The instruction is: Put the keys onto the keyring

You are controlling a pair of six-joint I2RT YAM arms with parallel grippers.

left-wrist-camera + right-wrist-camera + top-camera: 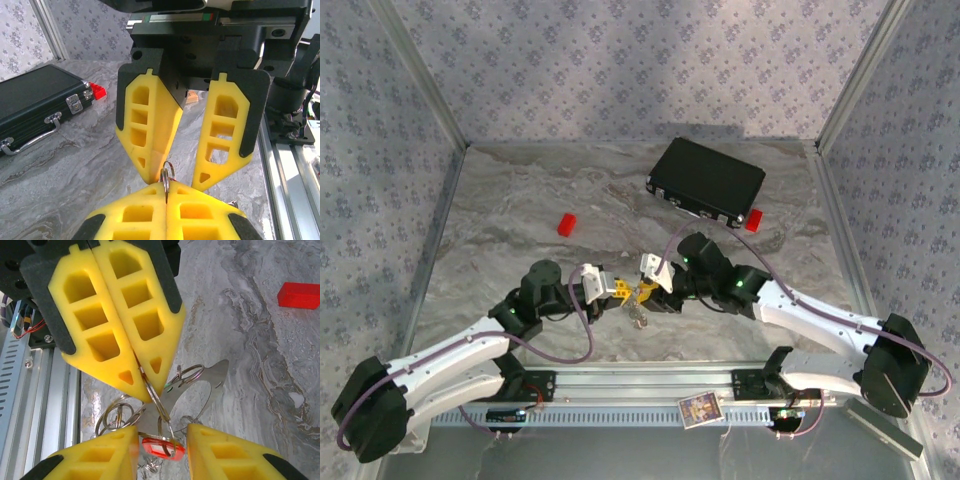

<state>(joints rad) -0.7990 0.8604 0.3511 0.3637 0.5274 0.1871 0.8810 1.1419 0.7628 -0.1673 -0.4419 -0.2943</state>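
Left pincer (166, 192): clamped on thin silvery wire keyring (167, 175), which is held steady for threading.
Right pincer (162, 429): parted; small red-headed key (161, 447) seen between jaws, ungripped.

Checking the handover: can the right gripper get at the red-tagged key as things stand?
Probably yes. The right gripper stands open with the red-tagged key between its jaws; the left gripper, shut on the keyring, sits just beyond.

Patterned grey wall panels (620, 70) are enclosing a marbled grey tabletop (520, 190) spreading beneath and beyond the fingers (150, 130); aluminium posts (421, 70) are framing the corners.
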